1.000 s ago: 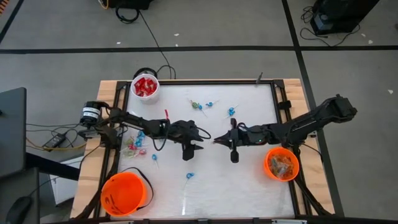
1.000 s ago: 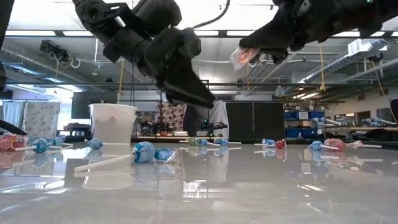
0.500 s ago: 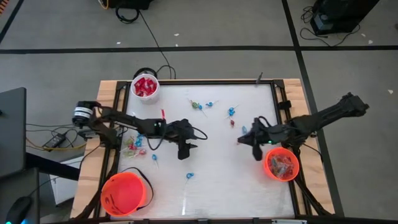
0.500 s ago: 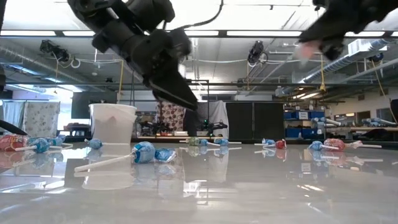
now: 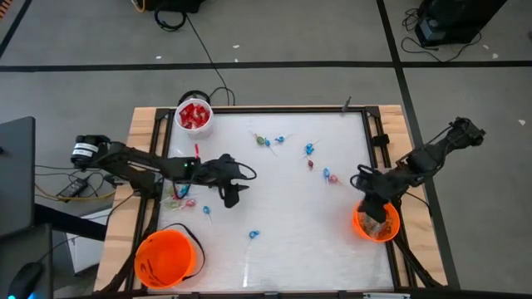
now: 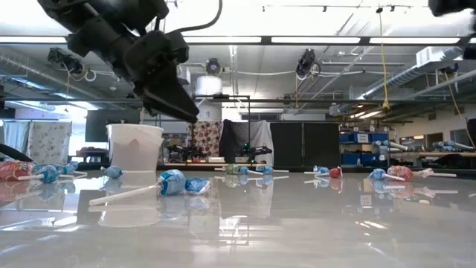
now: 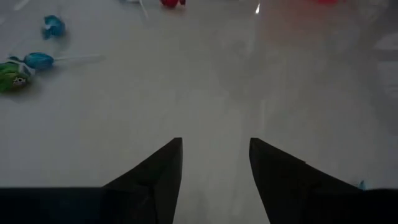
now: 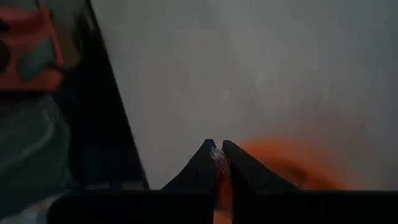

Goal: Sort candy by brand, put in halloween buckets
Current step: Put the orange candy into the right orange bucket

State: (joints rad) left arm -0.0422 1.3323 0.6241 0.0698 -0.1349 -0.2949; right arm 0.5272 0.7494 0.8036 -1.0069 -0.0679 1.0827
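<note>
Moved since earlier: my right gripper (image 5: 371,198) has swung from mid-table to the right edge and now hangs over the right orange bucket (image 5: 376,223); my left gripper (image 5: 232,193) has pulled back toward the left side.
Right pincer: fingers pressed together on a small pale wrapped piece (image 8: 217,157), seen in the right wrist view with an orange blur beneath.
Left pincer: fingers apart, nothing between them, above bare table (image 5: 283,241).
Meaning for the task: I judge this piece is about to be dropped in with the wrapped sweets already in that bucket; release is not yet done.
Candy left on table: lollipops (image 5: 270,141) at the far middle, a cluster (image 5: 181,193) on the left, one blue piece (image 5: 253,235) near the front.
Other buckets: white cup (image 5: 194,115) at far left holds red packets; left orange bucket (image 5: 166,257) at near left looks empty.
Brands or writing: none that I can read on any wrapper or bucket.
</note>
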